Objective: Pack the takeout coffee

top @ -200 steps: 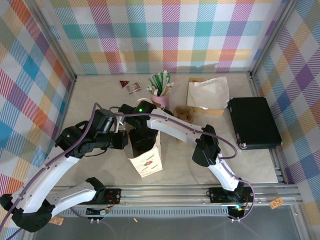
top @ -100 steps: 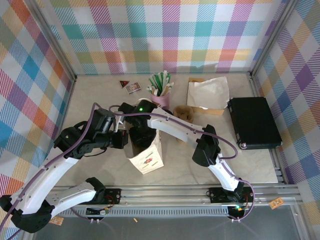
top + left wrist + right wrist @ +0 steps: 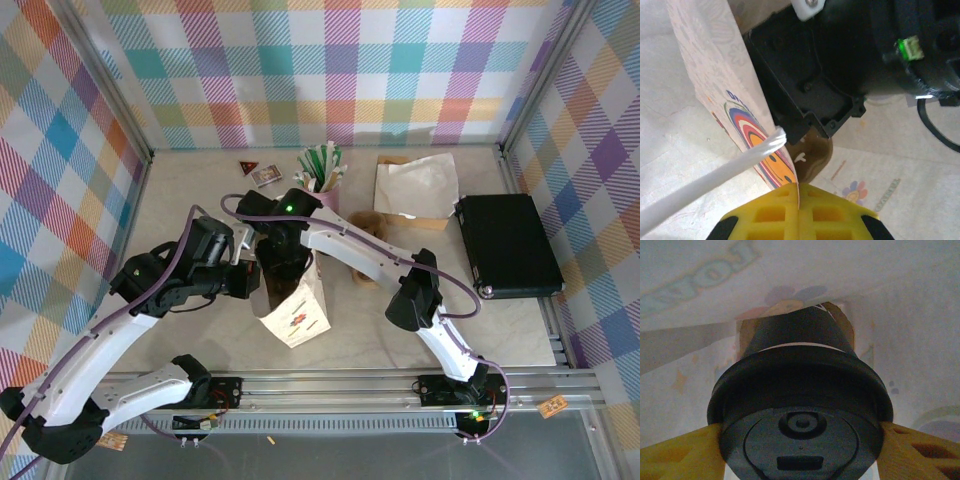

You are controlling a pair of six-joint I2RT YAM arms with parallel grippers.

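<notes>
The takeout coffee (image 3: 800, 390) stands inside a white printed paper bag (image 3: 300, 312), its black lid toward the right wrist camera and its dark-banded side running down to the bag's floor. My right gripper (image 3: 800, 442) is part open around it, with a yellow finger (image 3: 680, 452) at each side of the lid. From above, the right wrist (image 3: 283, 250) reaches down into the bag's mouth. My left gripper (image 3: 799, 186) is shut on the bag's upper edge, pinching the paper (image 3: 715, 75) between its yellow pads and holding the mouth open.
A pink cup of stirrers (image 3: 322, 185) stands just behind the bag. Brown cup sleeves (image 3: 368, 225), white paper bags (image 3: 415, 185) and a black box (image 3: 508, 245) lie to the right. Small packets (image 3: 262, 173) lie at the back left.
The right wrist has shifted slightly toward the back of the table above the bag's mouth. The left gripper has kept its pinch on the bag's edge.
</notes>
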